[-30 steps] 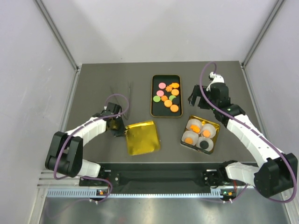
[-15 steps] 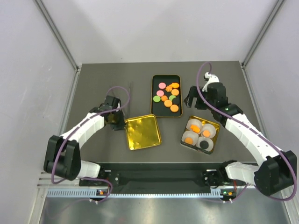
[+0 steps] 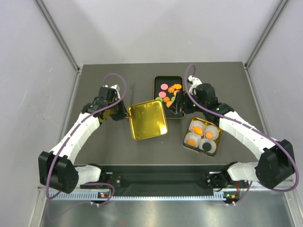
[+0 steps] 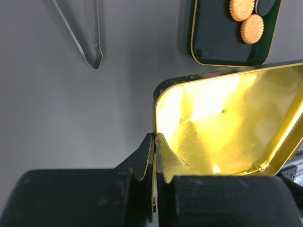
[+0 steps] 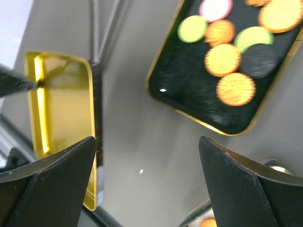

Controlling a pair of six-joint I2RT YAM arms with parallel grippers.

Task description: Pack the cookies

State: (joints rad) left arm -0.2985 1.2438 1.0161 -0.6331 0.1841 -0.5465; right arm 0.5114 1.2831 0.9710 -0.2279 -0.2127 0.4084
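Observation:
The cookies (image 3: 169, 96) are small orange, pink, green and black discs lying in a black tray (image 3: 158, 81) at the table's middle back. They also show in the left wrist view (image 4: 252, 28) and the right wrist view (image 5: 222, 59). My left gripper (image 3: 122, 115) is shut on the left rim of a gold lid (image 3: 147, 119), whose hollow side faces up just left of the tray. The pinch (image 4: 155, 142) on the lid (image 4: 227, 113) shows plainly. My right gripper (image 3: 177, 105) hovers open over the tray's near right end, its jaws wide (image 5: 147, 142) and empty.
A gold tin (image 3: 184, 143) with white paper cups holding orange and black cookies sits right of centre, near the right arm. Clear tongs (image 4: 90, 38) lie on the grey table behind the left gripper. White walls close in the table on three sides.
The left gripper closed on the gold lid and carried it up and back, to the tray. The right gripper moved left to the tray's near end.

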